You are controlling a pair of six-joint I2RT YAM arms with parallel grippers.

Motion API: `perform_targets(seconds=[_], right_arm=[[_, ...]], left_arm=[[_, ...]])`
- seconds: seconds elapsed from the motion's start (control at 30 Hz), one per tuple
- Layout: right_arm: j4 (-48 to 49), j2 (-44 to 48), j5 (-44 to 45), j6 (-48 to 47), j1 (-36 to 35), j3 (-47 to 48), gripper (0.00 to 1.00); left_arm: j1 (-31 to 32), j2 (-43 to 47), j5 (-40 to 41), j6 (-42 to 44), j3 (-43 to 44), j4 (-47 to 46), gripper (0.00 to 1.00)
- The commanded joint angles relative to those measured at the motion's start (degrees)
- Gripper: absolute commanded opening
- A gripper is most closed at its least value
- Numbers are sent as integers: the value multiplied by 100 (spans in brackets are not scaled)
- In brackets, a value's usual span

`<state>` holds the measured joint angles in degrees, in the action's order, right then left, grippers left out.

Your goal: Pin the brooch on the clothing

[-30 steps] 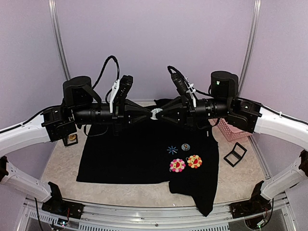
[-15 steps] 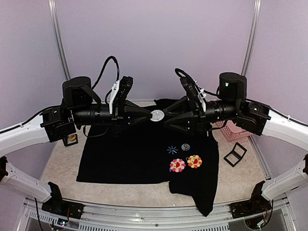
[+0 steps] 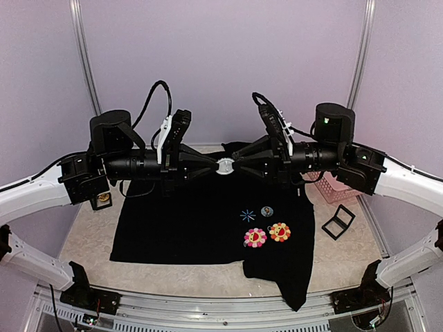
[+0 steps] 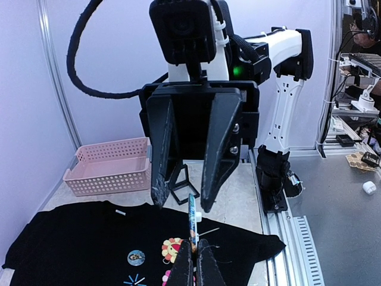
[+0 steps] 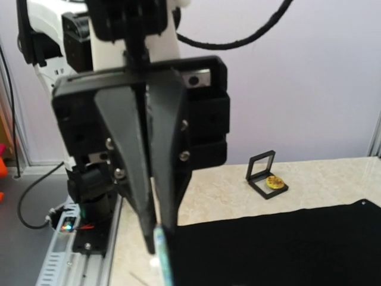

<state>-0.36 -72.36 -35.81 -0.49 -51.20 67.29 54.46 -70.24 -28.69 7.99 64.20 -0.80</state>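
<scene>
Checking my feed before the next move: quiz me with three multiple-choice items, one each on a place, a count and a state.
1. Where is the brooch relative to the shirt?
A. Pinned to it
B. Lying loose on it
C. In the air above it

2. How many flower-shaped badges are on the shirt?
A. Two
B. One
C. Four

3. How is the left gripper?
A. Open and empty
B. Shut on the brooch
C. Shut on the shirt

Answers:
1 C: it sits between the two arms' tips, clear of the cloth.
2 A: a pink badge and an orange badge.
3 B: its fingers pinch the brooch's lower edge.
</scene>
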Motion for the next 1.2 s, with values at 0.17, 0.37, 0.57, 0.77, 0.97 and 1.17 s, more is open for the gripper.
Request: perform_targets(seconds=[0.17,0.37,0.57,0.77,0.97,1.17], right_arm=[[251,-247,-172,227,28,83,8],[287,-221,-111,258,39,42,0],[381,-192,446,921,720,-581,0],[1090,-455,917,1432,1496,-1760,0],[1752,-942,1418,1061,1736,-2465,0],[2234,-1295,1426,537,1741,-2731,0]], left_arm=[[-14,19,-74,32,83,1,0],[-59,-32,11,-82,71,-61,0],[-892,-357,1038,-1364,42,-86,63],[-1396,-1637,1330,-1514,-281,136,61],[-693,-3002,1055,-97,-20,409,54],[-371,-3588,923,1135,-43,318,62]])
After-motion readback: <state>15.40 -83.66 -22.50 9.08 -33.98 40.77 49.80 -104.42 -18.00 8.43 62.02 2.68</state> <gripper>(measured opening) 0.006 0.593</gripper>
